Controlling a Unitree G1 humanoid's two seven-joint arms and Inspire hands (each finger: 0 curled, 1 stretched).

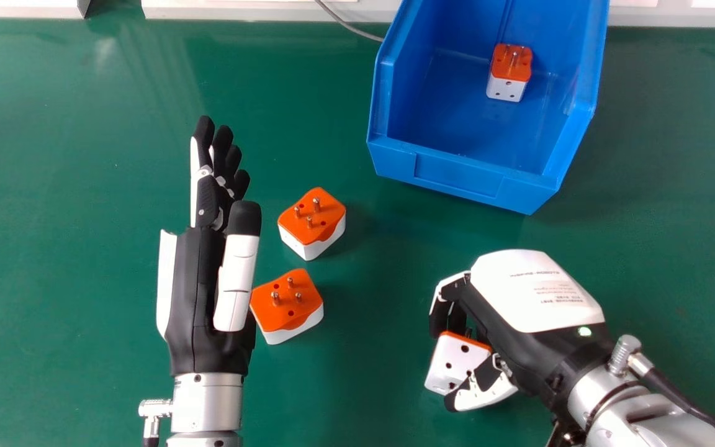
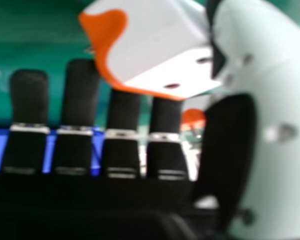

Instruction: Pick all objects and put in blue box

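Observation:
My right hand (image 1: 534, 295), low on the right in the head view, has its fingers and thumb around a white and orange plug adapter (image 1: 450, 366). In the right hand view this adapter (image 2: 155, 45) lies tilted between the fingers and thumb of my right hand (image 2: 81, 100). My left hand (image 1: 199, 285) is open, its fingers straight and pointing away. Just right of it, two more adapters stand pins up on the table, one farther off (image 1: 311, 220) and one nearer (image 1: 286, 304). A fourth adapter (image 1: 509, 71) stands inside the blue box (image 1: 463, 180).
The green table (image 1: 84, 186) extends around both hands. The blue box's low front wall faces the robot, beyond my right hand. A grey cable (image 1: 348, 25) runs to the box's left side, and a pale ledge (image 1: 239, 9) borders the far edge.

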